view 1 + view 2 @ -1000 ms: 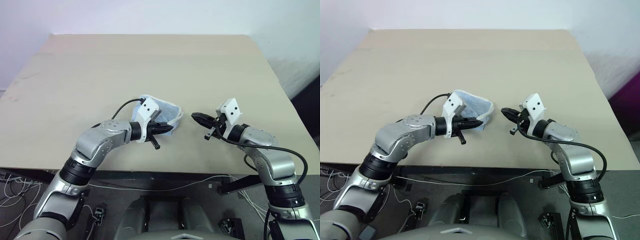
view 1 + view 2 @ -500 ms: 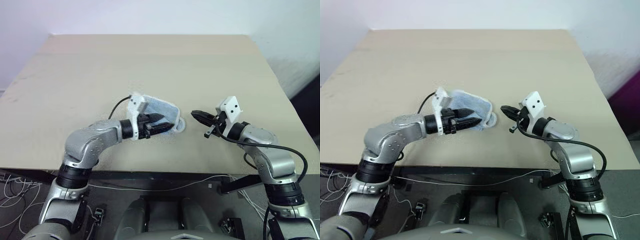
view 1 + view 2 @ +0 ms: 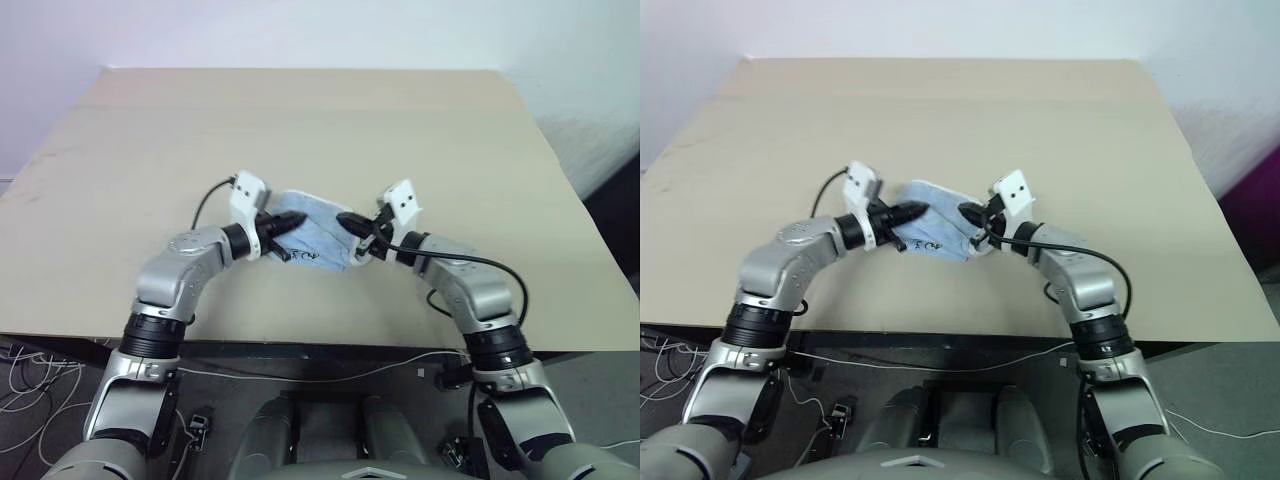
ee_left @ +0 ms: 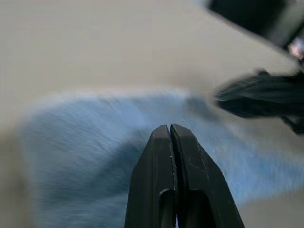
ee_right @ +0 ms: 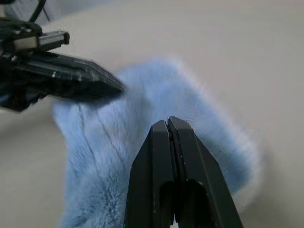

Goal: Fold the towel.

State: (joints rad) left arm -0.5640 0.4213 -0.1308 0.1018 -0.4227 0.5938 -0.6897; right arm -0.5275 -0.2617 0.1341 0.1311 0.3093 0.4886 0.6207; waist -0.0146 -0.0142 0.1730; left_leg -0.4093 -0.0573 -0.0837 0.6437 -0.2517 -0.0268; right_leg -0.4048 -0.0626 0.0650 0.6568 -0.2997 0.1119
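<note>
A: Since a second ago the right arm has swung inward and the left has drawn back to the left. The right pincer (image 3: 347, 218), which hung well clear of the cloth at the right of the frame, is now over its right edge, and the left pincer (image 3: 291, 221) has slid to the cloth's upper left edge.

B: And the light blue terry towel with white stitched edging (image 3: 312, 238)?

A: Small and fairly flat, at the middle of the frame, on the pale tan wooden counter (image 3: 150, 140), between the two tips. A dark printed mark shows on its near face.

B: Fingers?

A: Both pairs are pressed together. In each wrist view the black fingers (image 4: 170, 142) meet with no cloth visible between them, so I judge neither pincer has hold of anything.

B: What could go wrong?

A: Closed tips can only push. If they press toward each other, the towel bunches up or skids across the smooth counter instead of folding flat. The tips point at each other, near together, so they could also collide. And the small white loop (image 3: 361, 257) by the right pincer might snag a finger.
</note>
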